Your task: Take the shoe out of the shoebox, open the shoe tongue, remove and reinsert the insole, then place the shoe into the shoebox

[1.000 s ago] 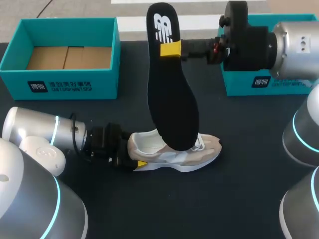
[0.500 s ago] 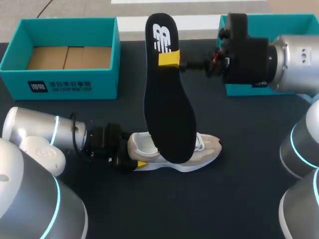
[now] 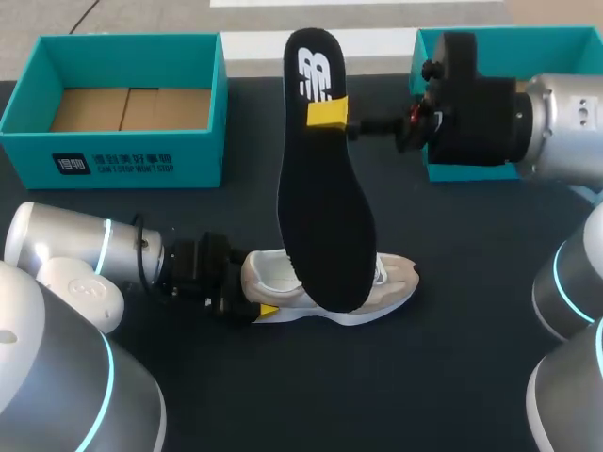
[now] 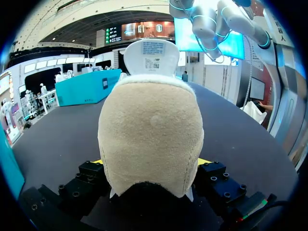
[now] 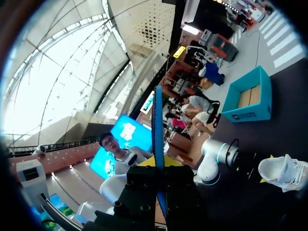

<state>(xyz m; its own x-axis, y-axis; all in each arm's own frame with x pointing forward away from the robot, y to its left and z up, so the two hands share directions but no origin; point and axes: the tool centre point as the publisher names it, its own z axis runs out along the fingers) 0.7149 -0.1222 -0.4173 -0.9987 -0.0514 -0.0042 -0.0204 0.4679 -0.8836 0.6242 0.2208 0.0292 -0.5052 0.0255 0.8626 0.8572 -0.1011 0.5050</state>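
A beige and white shoe (image 3: 377, 282) lies on its sole on the dark table (image 3: 452, 377). My left gripper (image 3: 252, 299) is at table level, shut on its heel. In the left wrist view the padded heel (image 4: 151, 134) fills the gap between the two fingers of the left gripper (image 4: 151, 166). A long black insole (image 3: 325, 188) hangs upright above the shoe, its lower end over the shoe's opening. My right gripper (image 3: 332, 115) is shut on the insole near its upper end. The right wrist view shows the insole (image 5: 158, 125) edge-on in the right gripper (image 5: 161, 168), with the shoe (image 5: 284, 173) far below.
An open teal shoebox (image 3: 122, 151) with a cardboard lining stands at the back left. A second teal box (image 3: 471, 165) at the back right is partly hidden behind my right arm. Table in front of the shoe is bare.
The right arm swung the insole slightly left, then back right and a little lower. The left gripper and the shoe have kept still.
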